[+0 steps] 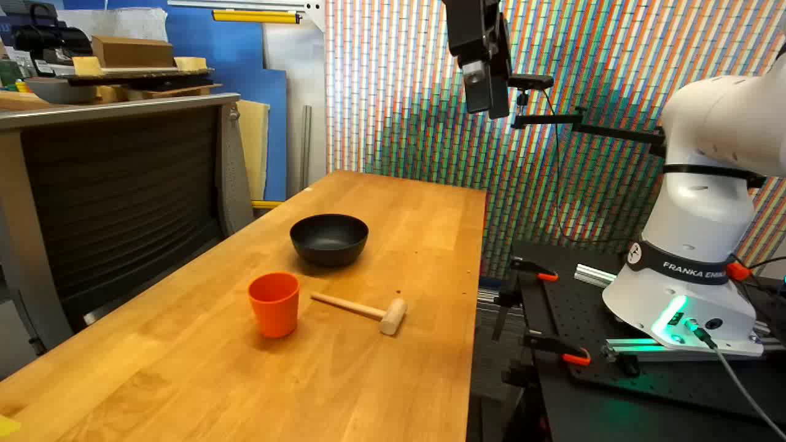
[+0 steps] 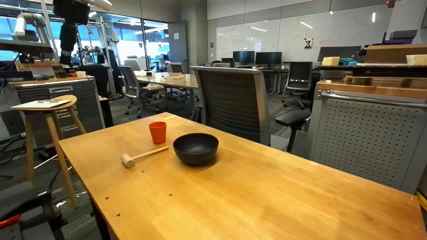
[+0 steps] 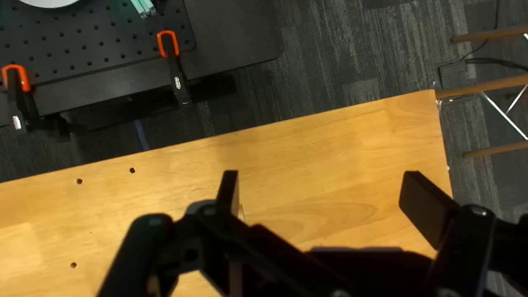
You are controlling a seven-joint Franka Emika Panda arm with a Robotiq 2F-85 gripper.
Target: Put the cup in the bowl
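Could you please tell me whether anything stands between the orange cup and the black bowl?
Only the wooden mallet, partly: its handle end lies at the gap between the orange cup and the black bowl, low on the table. Lifted, the cup should probably clear it.

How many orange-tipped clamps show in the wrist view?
2. One clamp sits by the picture's left edge, another clamp farther right, both at the edge of the black table. Others may be out of frame.
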